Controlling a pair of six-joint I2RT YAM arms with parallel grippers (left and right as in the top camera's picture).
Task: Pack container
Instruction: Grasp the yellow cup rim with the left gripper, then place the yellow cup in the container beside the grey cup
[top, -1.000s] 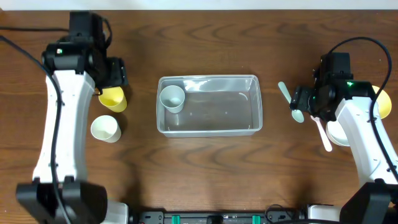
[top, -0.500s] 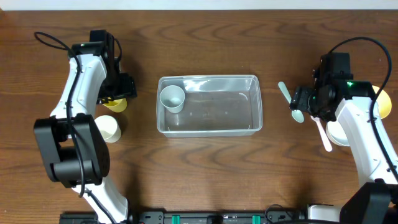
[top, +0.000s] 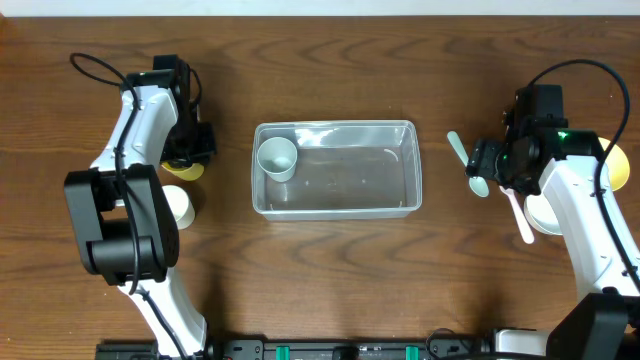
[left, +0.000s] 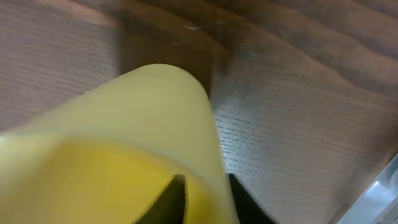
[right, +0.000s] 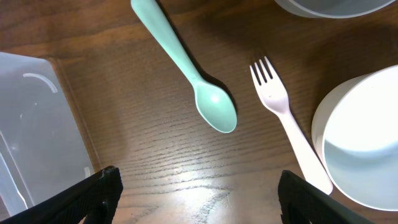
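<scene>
A dark wood-grain table (top: 330, 60) carries everything, with the container (top: 336, 211) at its middle, open side up. Far left of the container, the left gripper (top: 192, 148) stands at the yellow cup (top: 186, 167). Its wrist view shows one dark finger inside the cup wall and one outside, pinched on it, which looks like a rim grasp for carrying the cup over. A white cup (top: 180, 208) waits just on the near side of the yellow one, also left of the container. Inside the container, a grey cup (top: 277, 156) sits upright in the far left corner, leaving the rest of the floor free for more pieces. Right of the container, the right gripper (right: 199, 199) hovers with its fingers spread wide and holds nothing, above bare wood beside a mint-green spoon (right: 186, 68). A white fork (right: 283, 118) and a white bowl (right: 360, 149) lie further right, probably next in line.
</scene>
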